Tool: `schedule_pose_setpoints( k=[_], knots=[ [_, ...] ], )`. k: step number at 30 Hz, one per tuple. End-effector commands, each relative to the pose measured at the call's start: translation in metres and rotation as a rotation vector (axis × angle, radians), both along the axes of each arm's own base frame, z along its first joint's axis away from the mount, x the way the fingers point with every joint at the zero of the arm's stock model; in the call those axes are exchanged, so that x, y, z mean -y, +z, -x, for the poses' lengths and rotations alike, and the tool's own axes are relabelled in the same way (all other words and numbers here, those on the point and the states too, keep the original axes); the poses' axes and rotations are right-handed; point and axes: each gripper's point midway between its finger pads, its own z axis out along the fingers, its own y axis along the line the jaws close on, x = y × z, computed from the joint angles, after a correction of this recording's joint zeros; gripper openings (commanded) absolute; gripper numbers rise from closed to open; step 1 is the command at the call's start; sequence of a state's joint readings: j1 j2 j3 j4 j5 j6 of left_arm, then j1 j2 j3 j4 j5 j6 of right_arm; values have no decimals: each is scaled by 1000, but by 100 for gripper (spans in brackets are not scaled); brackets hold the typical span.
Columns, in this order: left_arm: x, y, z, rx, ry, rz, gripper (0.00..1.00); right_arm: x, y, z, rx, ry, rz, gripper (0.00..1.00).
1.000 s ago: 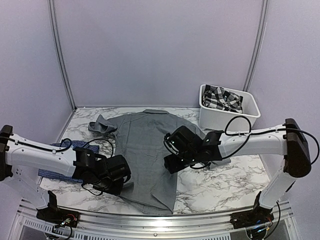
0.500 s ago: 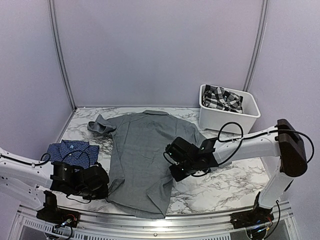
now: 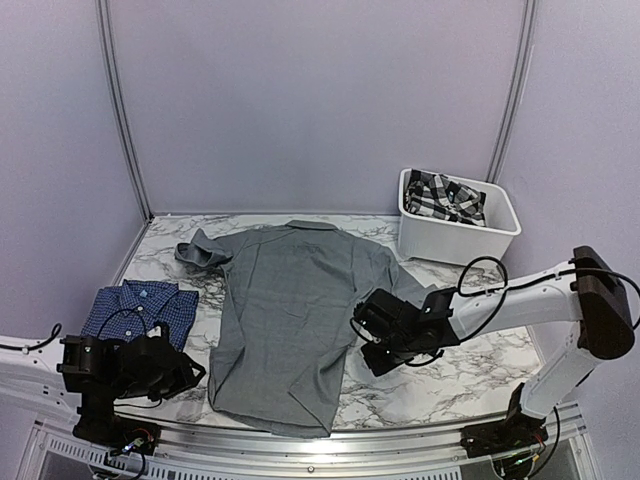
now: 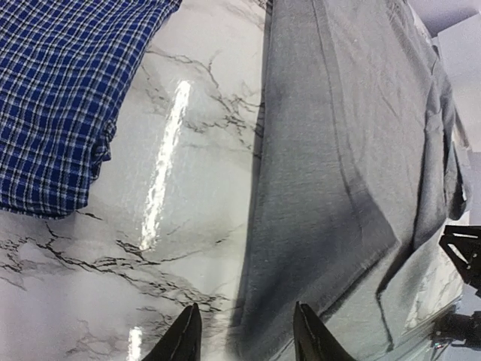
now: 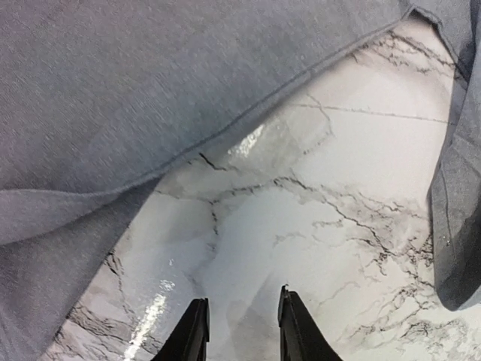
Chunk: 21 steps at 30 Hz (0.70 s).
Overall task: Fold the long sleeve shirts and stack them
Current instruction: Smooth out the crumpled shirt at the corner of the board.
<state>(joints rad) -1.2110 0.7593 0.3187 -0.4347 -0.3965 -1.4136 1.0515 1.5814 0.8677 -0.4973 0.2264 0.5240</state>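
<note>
The plain grey long sleeve shirt point(image 3: 285, 310) lies spread flat in the middle of the table, collar at the far end. The dark blue checked shirt point(image 3: 140, 303) lies folded at the left. My left gripper point(image 3: 197, 372) is low by the grey shirt's near left corner. In the left wrist view it point(image 4: 246, 316) is open, with the grey shirt's point(image 4: 346, 150) left hem lying free on the table ahead of its tips and the blue shirt point(image 4: 68, 98) to the left. My right gripper point(image 3: 368, 345) sits just off the shirt's right hem. Its wrist view shows it point(image 5: 242, 301) open a little over bare marble, the grey cloth point(image 5: 150, 98) ahead.
A white bin point(image 3: 505, 232) holding a black and white plaid cloth point(image 3: 445, 195) stands at the back right. One grey sleeve point(image 3: 200, 250) is bunched at the far left and another hangs at the right point(image 5: 455, 226). The marble table point(image 3: 450, 375) ends at a metal rail near the arm bases.
The left gripper opened, let go of the grey shirt and drew back to the near left. The right gripper slid right, off the shirt onto bare marble, and its jaws narrowed.
</note>
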Motion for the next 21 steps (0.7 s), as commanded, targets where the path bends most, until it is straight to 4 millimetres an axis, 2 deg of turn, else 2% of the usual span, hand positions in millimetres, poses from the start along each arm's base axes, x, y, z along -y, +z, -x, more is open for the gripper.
schedule_pose_setpoints(
  k=[1,4,6,8,10,12,15,17,21],
  knots=[
    [1,32,-10,107,-64,-51,46,-25,39,-16,76,18,-96,33],
    [1,50,-15,165,-116,-117,46,-41,55,-22,109,54,-127,46],
    [8,69,-21,215,-164,-144,50,-59,65,-24,135,100,-149,52],
    [31,83,-22,244,-305,-149,53,-78,72,-28,148,141,-163,54],
    [54,85,-19,224,-435,-177,54,-90,70,-31,147,166,-149,55],
    [73,69,-12,154,-549,-238,54,-98,73,-35,153,176,-152,55],
    [91,35,-7,35,-620,-317,54,-103,71,-39,159,180,-146,54],
    [101,21,-7,-8,-652,-353,55,-105,69,-39,157,179,-143,54],
    [117,5,-12,-48,-690,-407,58,-99,64,-37,145,157,-143,54]
  ],
)
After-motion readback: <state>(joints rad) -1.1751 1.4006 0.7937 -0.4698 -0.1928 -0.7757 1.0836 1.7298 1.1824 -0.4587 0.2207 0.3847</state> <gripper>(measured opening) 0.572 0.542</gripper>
